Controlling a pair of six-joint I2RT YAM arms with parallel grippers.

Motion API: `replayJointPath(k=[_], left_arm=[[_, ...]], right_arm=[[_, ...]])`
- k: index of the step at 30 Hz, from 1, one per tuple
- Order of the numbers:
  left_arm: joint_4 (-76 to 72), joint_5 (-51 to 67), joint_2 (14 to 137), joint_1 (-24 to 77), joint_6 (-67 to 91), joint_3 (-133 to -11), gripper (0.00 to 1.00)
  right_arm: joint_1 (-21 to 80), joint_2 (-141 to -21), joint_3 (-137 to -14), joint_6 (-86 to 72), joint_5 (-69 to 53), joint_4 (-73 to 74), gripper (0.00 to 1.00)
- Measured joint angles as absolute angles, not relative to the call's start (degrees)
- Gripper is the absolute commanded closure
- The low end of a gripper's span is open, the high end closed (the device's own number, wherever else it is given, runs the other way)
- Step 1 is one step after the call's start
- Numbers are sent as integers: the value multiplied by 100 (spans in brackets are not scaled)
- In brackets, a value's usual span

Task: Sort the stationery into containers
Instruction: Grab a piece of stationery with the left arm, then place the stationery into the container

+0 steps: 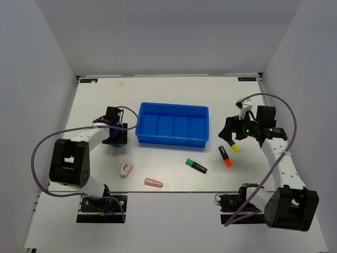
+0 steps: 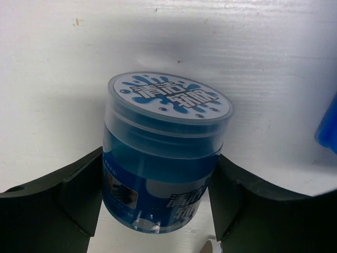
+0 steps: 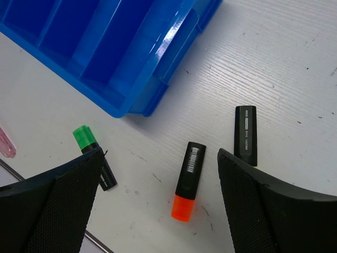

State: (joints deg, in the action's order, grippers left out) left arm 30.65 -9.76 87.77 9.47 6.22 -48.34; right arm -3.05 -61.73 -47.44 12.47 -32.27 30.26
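Three markers lie on the bench (image 1: 174,89) off the near right corner of the blue tray (image 1: 145,117), all outside its four compartments: the green highlighter (image 1: 196,165) nearest the middle, then the orange highlighter (image 1: 225,156), then the yellow highlighter (image 1: 234,147) just beside it. The right claw (image 3: 158,158) hangs over the last two with its fingers (image 3: 63,195) wide apart, gripping nothing (in the right wrist view the orange one sits in the gap, and the green one is partly hidden behind one finger). Further left on the near side lie a pink capsule (image 1: 153,183) and a small white piece (image 1: 126,169), well apart from the tray. Just beside the tray's left end, the left claw (image 1: 115,136) is clamped on a round blue jar (image 2: 166,153), its fingers pressed against both sides.
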Motion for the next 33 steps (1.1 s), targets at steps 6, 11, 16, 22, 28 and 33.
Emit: replayJointPath(k=[6, 11, 16, 22, 28, 33], left_arm=[[3155, -1022, 8597, 943, 692, -4831, 100], [3704, -1015, 7655, 1009, 816, -5183, 100], [3896, -1048, 7428, 1527, 956, -6458, 100], [3903, -829, 8007, 2331, 1166, -7393, 100], [3830, -786, 9174, 2860, 1330, -7500, 100], [3857, -814, 9751, 2969, 1402, -7520, 89]], right_arm=[[-377, -6165, -4731, 1293, -3326, 3037, 39], [-386, -6158, -4703, 1354, -3483, 3070, 99], [-397, -6158, -4703, 1376, -3551, 3105, 99], [-414, -6160, -4703, 1376, -3538, 3151, 98], [-464, -6160, -4703, 1374, -3522, 3164, 98], [-537, -6160, -4703, 1372, -3511, 3168, 96]])
